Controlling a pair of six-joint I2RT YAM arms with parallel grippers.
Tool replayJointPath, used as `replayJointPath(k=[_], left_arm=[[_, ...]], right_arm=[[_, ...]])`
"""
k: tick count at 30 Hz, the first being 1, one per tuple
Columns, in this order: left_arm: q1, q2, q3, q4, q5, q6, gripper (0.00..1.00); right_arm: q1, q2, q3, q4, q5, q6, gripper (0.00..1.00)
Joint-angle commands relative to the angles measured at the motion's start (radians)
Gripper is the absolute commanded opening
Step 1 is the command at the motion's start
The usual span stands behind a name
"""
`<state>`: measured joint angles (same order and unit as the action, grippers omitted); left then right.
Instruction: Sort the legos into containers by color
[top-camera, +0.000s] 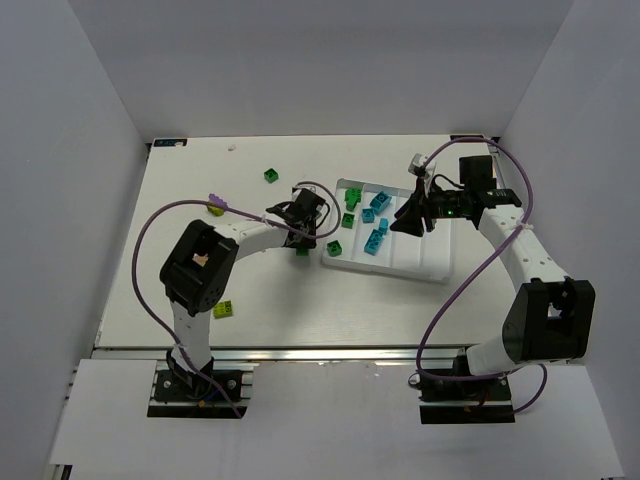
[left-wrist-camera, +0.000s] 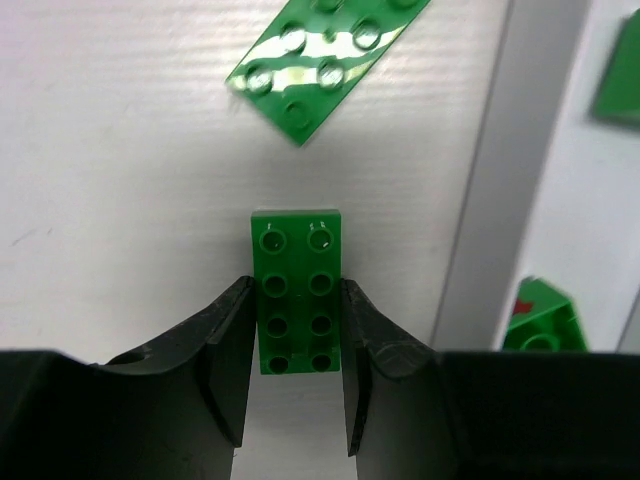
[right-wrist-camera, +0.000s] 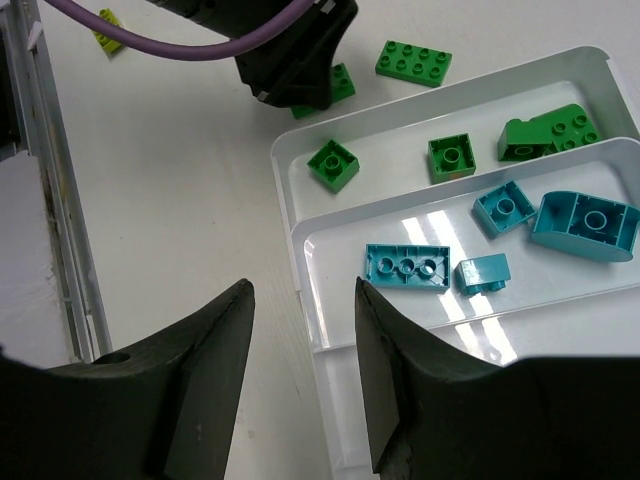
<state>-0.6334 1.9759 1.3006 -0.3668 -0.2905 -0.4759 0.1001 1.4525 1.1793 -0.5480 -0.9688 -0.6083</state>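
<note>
1. A lime brick (top-camera: 224, 309) lies near-left on the table (top-camera: 270, 315).
2. My left gripper (left-wrist-camera: 296, 292): jaws clamped on the long sides of a green brick (left-wrist-camera: 297, 245), which lies flat just left of the tray (top-camera: 400, 265).
3. Tray: green legos (right-wrist-camera: 333, 163) in the left compartment, teal legos (right-wrist-camera: 407, 266) in the next.
4. My right gripper (right-wrist-camera: 302, 288): jaws apart, holding nothing, above the tray.

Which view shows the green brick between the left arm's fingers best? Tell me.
Left wrist: the green brick sits centred, studs up, fingers against both sides. Top view shows a green speck under the arm; right wrist only the two ends.
</note>
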Motion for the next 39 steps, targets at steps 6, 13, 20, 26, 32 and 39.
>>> replayJointPath(k=[6,13,20,26,32,39], left_arm=[[0.0,-0.212,-0.017,-0.037,0.022,-0.038,0.08],[-0.009,-0.187,0.1,0.022,0.165,-0.058,0.07],[-0.011,0.018,0.308,0.008,0.214,-0.017,0.07],[-0.011,0.15,0.465,-0.032,0.215,0.017,0.08],[-0.011,0.265,0.594,-0.08,0.205,0.034,0.24],[-0.012,0.248,0.637,-0.087,0.191,0.019,0.59]], right_arm=[[-0.005,-0.035,-0.014,0.025,-0.033,0.01,0.5],[-0.005,-0.041,-0.017,0.023,-0.031,0.012,0.5],[-0.008,-0.044,-0.027,0.043,-0.033,0.042,0.17],[-0.016,-0.05,-0.03,0.036,-0.028,0.035,0.16],[-0.017,-0.047,-0.032,0.036,-0.03,0.032,0.18],[-0.02,-0.044,-0.032,0.031,-0.027,0.022,0.25]])
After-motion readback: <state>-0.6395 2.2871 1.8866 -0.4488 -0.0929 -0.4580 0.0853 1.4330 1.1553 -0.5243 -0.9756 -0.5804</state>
